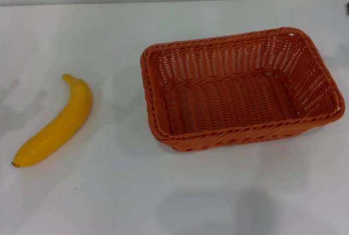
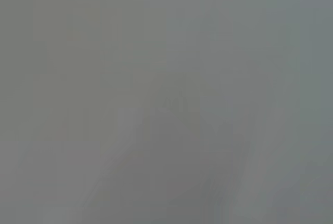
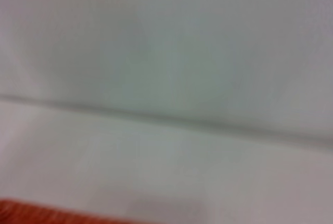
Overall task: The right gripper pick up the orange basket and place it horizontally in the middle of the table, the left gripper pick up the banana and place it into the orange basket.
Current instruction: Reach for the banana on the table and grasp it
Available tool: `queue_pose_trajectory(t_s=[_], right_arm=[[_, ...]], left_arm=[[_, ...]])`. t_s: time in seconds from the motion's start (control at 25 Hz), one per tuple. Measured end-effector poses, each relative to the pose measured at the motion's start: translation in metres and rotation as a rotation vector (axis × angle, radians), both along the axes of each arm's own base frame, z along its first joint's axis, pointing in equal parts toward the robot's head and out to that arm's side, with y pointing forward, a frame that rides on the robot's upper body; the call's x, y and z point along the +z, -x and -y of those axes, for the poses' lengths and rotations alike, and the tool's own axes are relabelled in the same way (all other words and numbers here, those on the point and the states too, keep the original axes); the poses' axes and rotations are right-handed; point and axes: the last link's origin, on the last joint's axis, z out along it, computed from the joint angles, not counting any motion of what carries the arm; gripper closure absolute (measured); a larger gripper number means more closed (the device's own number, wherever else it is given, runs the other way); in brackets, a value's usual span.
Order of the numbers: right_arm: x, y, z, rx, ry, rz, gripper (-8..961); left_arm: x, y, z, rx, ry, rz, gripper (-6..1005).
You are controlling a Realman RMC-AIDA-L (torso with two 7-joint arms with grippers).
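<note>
No labels on banana, basket.

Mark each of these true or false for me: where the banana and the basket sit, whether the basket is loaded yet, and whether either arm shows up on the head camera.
1. The banana lies inside the orange basket. False: it lies on the table, to the basket's left.
2. The orange basket is empty. True.
3. The basket stands upright, opening up. True.
4. The left gripper is holding the banana. False: neither gripper is in view, and the banana lies alone.
5. The banana touches the basket. False: bare table separates them.
</note>
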Motion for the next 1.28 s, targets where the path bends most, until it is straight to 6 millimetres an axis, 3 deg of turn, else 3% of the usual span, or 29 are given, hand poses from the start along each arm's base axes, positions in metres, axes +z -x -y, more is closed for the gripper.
queue_pose_trajectory(t_s=[0.24, 0.36, 0.56, 0.8, 1.04, 1.28], right_arm=[[0.024, -0.018, 0.014, 0.253, -0.264, -0.029, 108], [0.024, -0.032, 0.024, 0.323, -0.342, -0.044, 110], [0.017, -0.055, 0.042, 0.364, -0.439, -0.039, 110], [0.013, -0.076, 0.051, 0.345, -0.492, -0.117, 111], [0.006, -0.078, 0.049, 0.339, -0.487, -0.153, 111], [0.002, -0.084, 0.053, 0.330, -0.491, -0.183, 112]], left_arm=[[0.029, -0.010, -0.004, 0.111, 0.207, -0.017, 199], [0.039, -0.018, -0.010, 0.163, 0.282, -0.044, 200], [0.051, -0.036, -0.038, 0.369, 0.547, -0.190, 202], [0.044, -0.052, -0.072, 0.463, 0.763, -0.371, 205], [0.026, -0.053, -0.093, 0.529, 0.892, -0.501, 208], [-0.007, -0.058, -0.120, 0.527, 0.967, -0.610, 210]])
